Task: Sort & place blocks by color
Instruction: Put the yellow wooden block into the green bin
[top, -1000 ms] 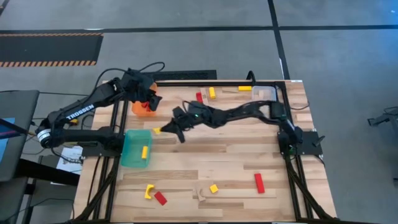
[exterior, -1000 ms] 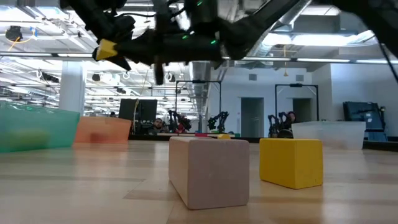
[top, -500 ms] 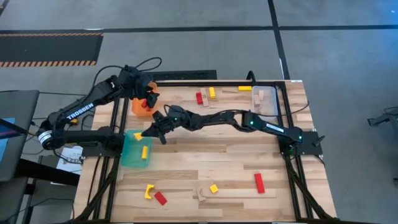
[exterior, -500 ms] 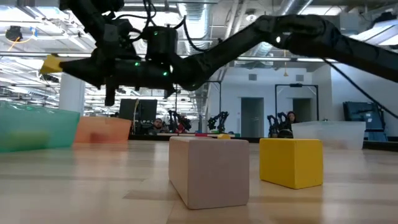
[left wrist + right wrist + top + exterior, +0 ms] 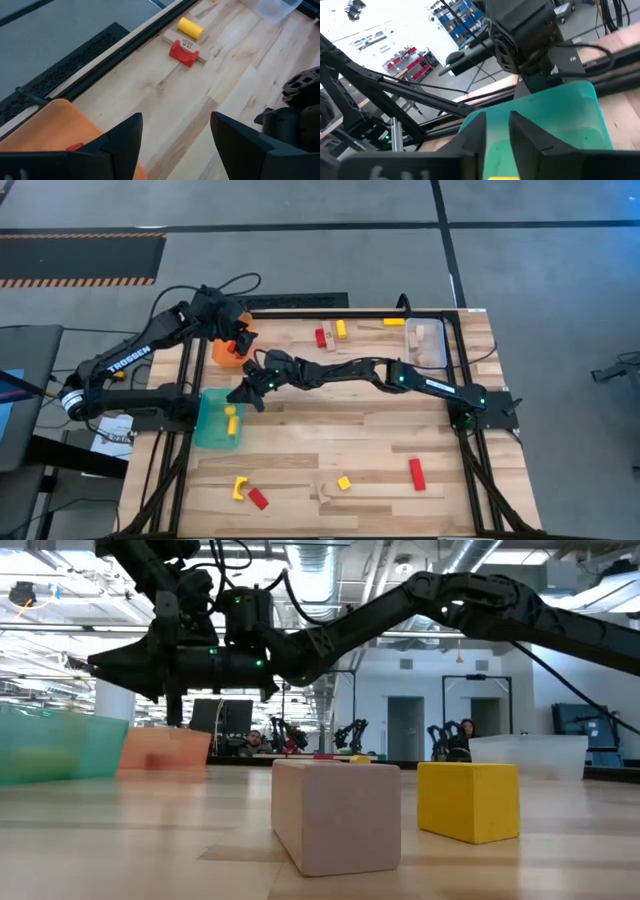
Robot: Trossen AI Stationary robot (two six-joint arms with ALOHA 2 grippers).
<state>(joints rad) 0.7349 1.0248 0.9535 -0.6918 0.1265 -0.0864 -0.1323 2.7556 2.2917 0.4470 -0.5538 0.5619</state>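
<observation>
Landmark: teal bin [image 5: 219, 420], at the table's left edge.

Right gripper [image 5: 240, 392]: poised above the bin's far rim, arm stretched across from the right side. Fingers parted narrowly and empty; a yellow block [image 5: 506, 177] shows just below them in the right wrist view, apparently released.

Yellow blocks in the teal bin [image 5: 231, 418]: two, lying inside, directly beneath that gripper.

Left gripper [image 5: 175, 135]: over the orange bin [image 5: 229, 351], just beyond the teal bin. Fingers wide apart, holding nothing.

Loose blocks: red bar [image 5: 417, 474] and small yellow block [image 5: 343, 482], well apart from the teal bin toward the near right. The right arm likely reaches these sooner.
</observation>
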